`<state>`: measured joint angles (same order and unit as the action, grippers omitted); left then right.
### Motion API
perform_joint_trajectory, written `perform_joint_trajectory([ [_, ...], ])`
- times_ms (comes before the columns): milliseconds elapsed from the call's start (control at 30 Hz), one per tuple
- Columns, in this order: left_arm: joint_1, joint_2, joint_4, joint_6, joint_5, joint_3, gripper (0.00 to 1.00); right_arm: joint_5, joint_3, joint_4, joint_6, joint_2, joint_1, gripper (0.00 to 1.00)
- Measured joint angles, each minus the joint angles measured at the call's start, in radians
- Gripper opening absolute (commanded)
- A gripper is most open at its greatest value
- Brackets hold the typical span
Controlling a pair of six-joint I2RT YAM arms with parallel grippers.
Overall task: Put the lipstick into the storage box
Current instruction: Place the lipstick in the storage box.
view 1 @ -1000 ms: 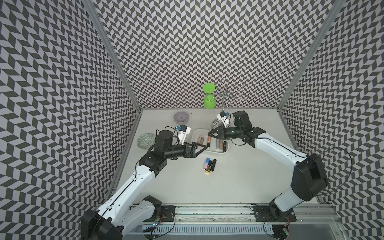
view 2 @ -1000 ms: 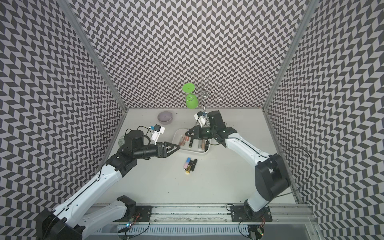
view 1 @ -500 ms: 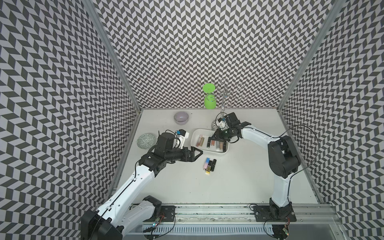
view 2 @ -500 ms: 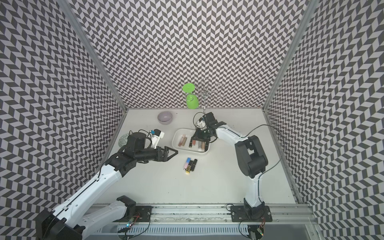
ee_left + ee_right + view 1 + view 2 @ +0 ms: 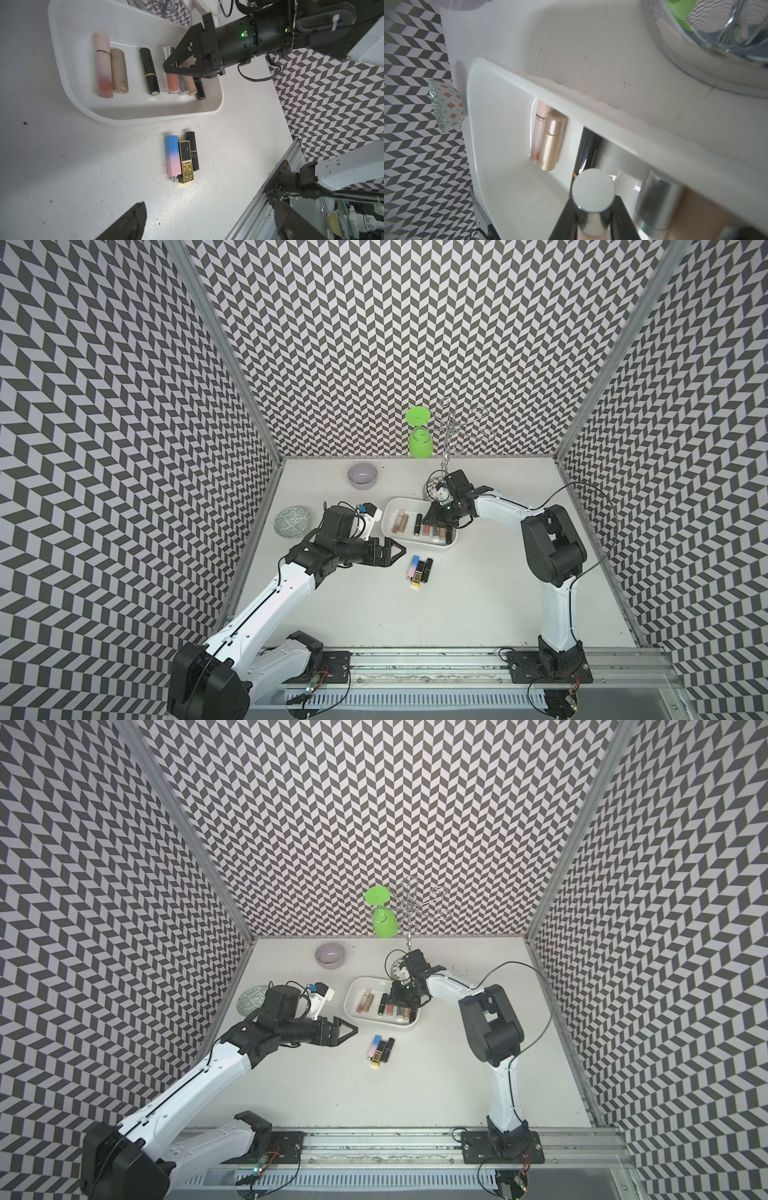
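Observation:
The white storage box sits mid-table and holds several lipsticks lying side by side. My right gripper reaches down into the box and is shut on a peach lipstick with a silver cap, among the others. My left gripper stands open and empty over bare table, left of the box. In front of the box, three more lipsticks lie together.
A grey bowl stands at the back, a green-patterned plate by the left wall. A metal rack with a green cup stands right behind the box. The arms' rail runs along the front edge.
The right arm has folded in and brought its gripper with the lipstick down into the box. The left gripper has come down a little, still open.

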<state>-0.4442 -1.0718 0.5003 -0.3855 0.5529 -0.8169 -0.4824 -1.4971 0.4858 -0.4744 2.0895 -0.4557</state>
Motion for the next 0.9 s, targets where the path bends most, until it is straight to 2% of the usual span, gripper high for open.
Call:
perform_joint_trajectory([
  [633, 0.000, -0.009, -0.002, 0.002, 0.009, 0.015, 0.99, -0.005, 0.000, -0.021, -0.019, 0.025, 0.000, 0.37],
  [900, 0.000, -0.009, -0.005, -0.001, 0.006, 0.039, 0.99, -0.016, 0.005, -0.024, -0.023, 0.012, 0.000, 0.38],
])
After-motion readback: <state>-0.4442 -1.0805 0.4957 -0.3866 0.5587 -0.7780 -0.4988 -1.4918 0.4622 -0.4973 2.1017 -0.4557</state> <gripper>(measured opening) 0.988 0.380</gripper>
